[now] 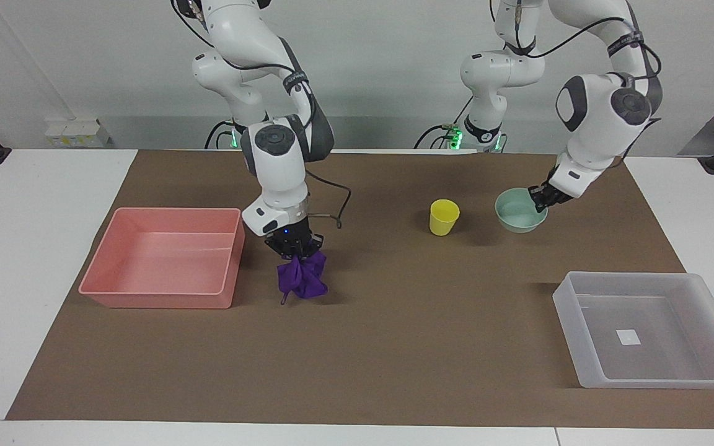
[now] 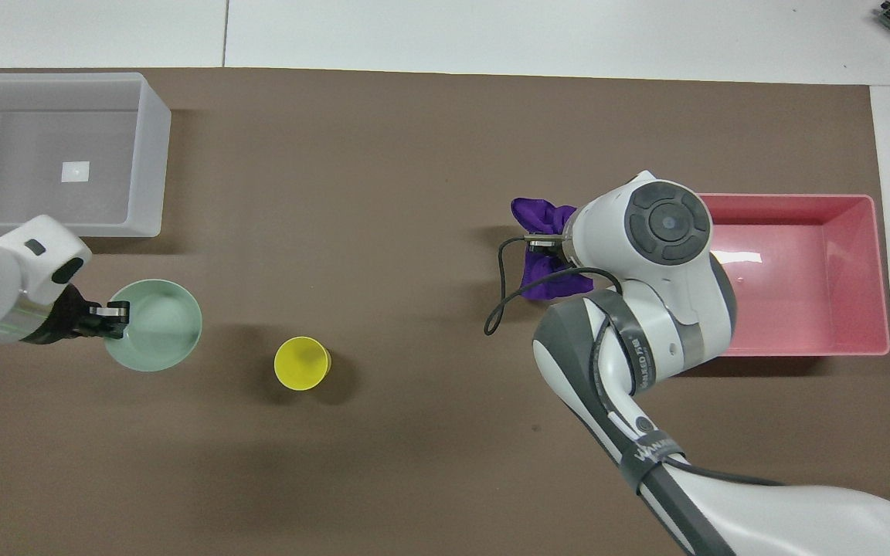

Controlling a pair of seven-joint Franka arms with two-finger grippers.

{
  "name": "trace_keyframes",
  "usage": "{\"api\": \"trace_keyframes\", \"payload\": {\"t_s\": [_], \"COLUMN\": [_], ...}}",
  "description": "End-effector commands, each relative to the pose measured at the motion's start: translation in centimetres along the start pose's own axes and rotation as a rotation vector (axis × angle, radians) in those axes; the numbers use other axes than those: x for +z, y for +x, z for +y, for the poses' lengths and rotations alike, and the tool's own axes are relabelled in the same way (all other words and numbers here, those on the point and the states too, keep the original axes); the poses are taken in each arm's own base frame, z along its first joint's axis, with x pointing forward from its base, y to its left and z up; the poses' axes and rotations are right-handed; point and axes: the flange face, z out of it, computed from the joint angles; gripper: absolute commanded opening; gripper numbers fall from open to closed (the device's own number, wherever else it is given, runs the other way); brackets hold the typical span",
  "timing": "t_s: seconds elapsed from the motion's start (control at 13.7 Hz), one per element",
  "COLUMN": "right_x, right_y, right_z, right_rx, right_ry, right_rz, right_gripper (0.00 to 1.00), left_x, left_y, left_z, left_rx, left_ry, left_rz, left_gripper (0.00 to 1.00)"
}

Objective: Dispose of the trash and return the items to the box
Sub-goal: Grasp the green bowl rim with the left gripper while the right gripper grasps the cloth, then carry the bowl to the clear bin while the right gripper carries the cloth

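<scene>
1. The right gripper (image 1: 293, 251) sits left of centre in the facing view, its fingers clamped on the top of the purple cloth (image 1: 301, 279) – the cloth hangs bunched below it, lifted over the brown mat (image 1: 394, 347), just beside the pink tray (image 1: 158, 297).
2. In the overhead view the same cloth (image 2: 545, 255) shows at centre right, partly hidden under the right arm's wrist, next to the pink tray (image 2: 878, 270).
3. The left gripper (image 1: 542, 199) is in the upper right of the facing view, pinched on the rim of the mint-green bowl (image 1: 515, 214), which it holds tilted and off the mat.
4. In the overhead view the left gripper (image 2: 109, 320) grips the bowl (image 2: 159, 328) at the lower left of the frame.
5. The yellow cup (image 1: 444, 217) stands upright on the mat near the middle right of the facing view, beside the bowl and apart from it; overhead it (image 2: 302, 363) lies low and left of centre.
6. The translucent box (image 1: 586, 371) rests at the lower right of the facing view – upper left overhead (image 2: 153, 154) – with a white label (image 1: 628, 337) on its floor.
</scene>
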Motion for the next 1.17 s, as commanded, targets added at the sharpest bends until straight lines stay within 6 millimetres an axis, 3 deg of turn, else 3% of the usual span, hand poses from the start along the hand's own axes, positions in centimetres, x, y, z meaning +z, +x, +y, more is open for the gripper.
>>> {"api": "trace_keyframes", "payload": {"t_s": [0.0,0.15,0.22,0.37,0.51,0.66,0.73,0.95,1.1], "right_x": [-4.9,-8.1,-9.2,-10.7,-10.6,-9.2,-8.1,-3.6,-0.2], "right_y": [0.3,0.6,0.8,1.3,1.3,0.9,0.7,-0.1,-0.6], "right_z": [2.9,6.4,8.8,14.0,18.4,22.2,23.7,26.6,28.2], "right_rx": [-0.008,-0.002,-0.022,-0.042,-0.060,-0.076,-0.073,-0.046,-0.039], "right_ry": [-0.069,-0.087,-0.095,-0.111,-0.126,-0.131,-0.133,-0.129,-0.122], "right_rz": [0.035,0.039,0.029,0.008,-0.027,-0.047,-0.059,-0.035,-0.019], "right_gripper": [0.00,0.00,0.00,0.00,0.00,0.00,0.00,0.00,0.00], "left_x": [-4.8,-6.3,-5.4,-2.5,-1.9,-2.2,-1.4,2.0,5.4], "left_y": [3.0,4.9,6.6,10.2,13.5,15.9,16.8,19.1,20.1], "left_z": [-3.2,-8.0,-9.8,-11.0,-12.0,-12.6,-12.9,-13.4,-12.6], "left_rx": [-0.069,-0.157,-0.187,-0.202,-0.216,-0.214,-0.205,-0.189,-0.160], "left_ry": [-0.055,-0.070,-0.078,-0.074,-0.080,-0.078,-0.064,-0.036,-0.016], "left_rz": [0.043,0.127,0.159,0.235,0.340,0.368,0.367,0.359,0.327], "left_gripper": [0.00,0.00,0.00,0.00,0.00,0.00,0.00,0.00,0.00]}}
